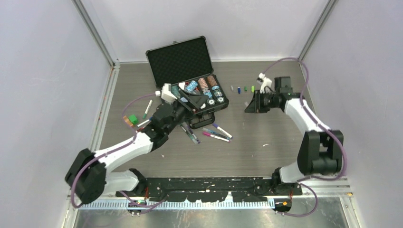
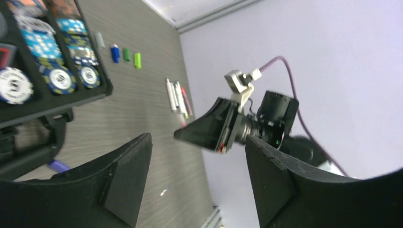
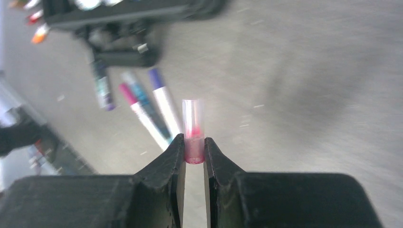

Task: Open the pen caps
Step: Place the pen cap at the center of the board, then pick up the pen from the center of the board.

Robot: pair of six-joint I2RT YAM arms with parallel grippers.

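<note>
Seen from above: left pincer [image 1: 191,102] poised at the near edge of the open black case [image 1: 179,61], just by its tray of poker chips [image 1: 207,88]; right pincer [image 1: 249,105] low over the grey counter [image 1: 266,128], to the right of the case. Behind that pincer, a short row of four pen caps [image 1: 242,88], grey, blue, green and lime, each set apart from the next. Mid-counter, a loose bundle of pens [image 1: 216,134] with white barrels and coloured ends; near the left edge, another pen and green and orange blocks [image 1: 131,118]. Through the left wrist camera: left pincer [image 2: 197,185] spread wide, nothing between its fingers [image 2: 126,183]; beyond, the same pen caps [image 2: 119,52] in line beside the chip tray, a few white pens [image 2: 177,97] lying side by side, and right pincer [image 2: 190,133] pointing in from the right. Through the right wrist camera: right pincer [image 3: 194,145] clamped on the base of one pink cap [image 3: 193,118], a short see-through tube, rosy at the gripped end, jutting past the fingertips; blurred beneath, pens [image 3: 147,114] with pink, teal and purple ends on the counter.
</note>
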